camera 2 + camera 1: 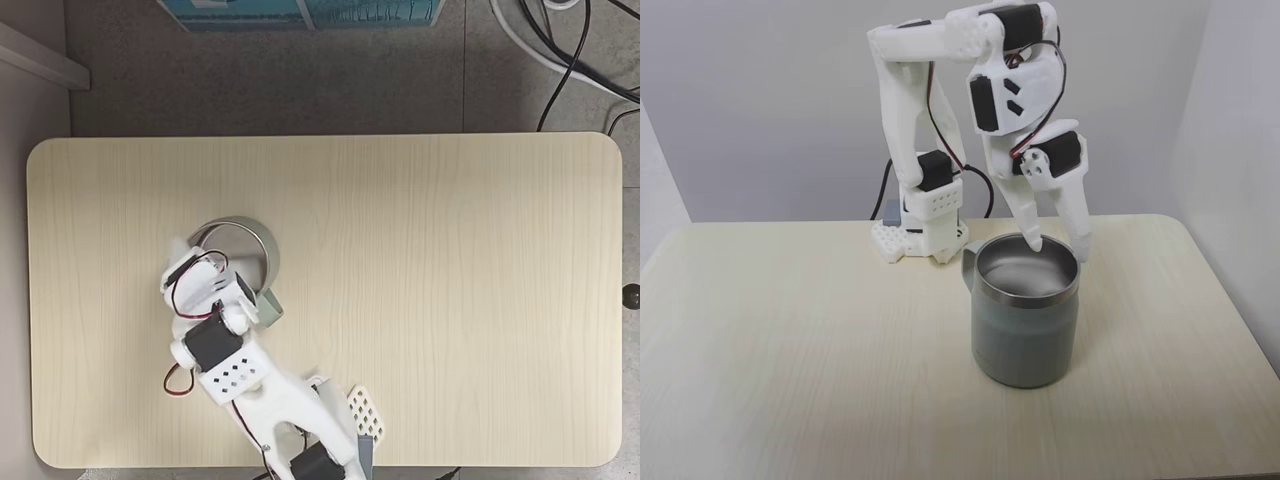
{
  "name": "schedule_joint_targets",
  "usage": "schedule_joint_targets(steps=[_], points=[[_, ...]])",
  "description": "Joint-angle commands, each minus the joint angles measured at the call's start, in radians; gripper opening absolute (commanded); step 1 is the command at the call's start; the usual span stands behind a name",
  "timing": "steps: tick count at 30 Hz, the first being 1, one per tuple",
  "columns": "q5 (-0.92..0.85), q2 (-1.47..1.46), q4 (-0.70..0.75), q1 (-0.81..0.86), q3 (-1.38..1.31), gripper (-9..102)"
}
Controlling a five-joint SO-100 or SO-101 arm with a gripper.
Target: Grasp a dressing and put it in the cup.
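Cup (1026, 318) sits nearest me in a fixed view, mid-table, handle (967, 262) on its far-left side. Gripper (1058, 246) hangs over the far rim, fingers spread, nothing between them; one fingertip (1034, 240) dips just inside the mouth, the other sits outside the rim on the right. I can't see the dressing anywhere on the table; my guess is it's down in the cup, but the interior just reads as grey steel.

From above in a fixed view, the arm (222, 345) covers part of the cup; the rim's far and right sides, some of the inside and the handle show. Risk as I judge it: lifting out crooked, that inner finger catches the rim and tips the cup.
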Motion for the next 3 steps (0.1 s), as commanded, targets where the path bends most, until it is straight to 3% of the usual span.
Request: schedule_joint_targets(steps=[1,3], points=[[0.002,-0.028,0.006,0.003,0.002,22],[0.0,-0.028,0.006,0.003,0.0,22]])
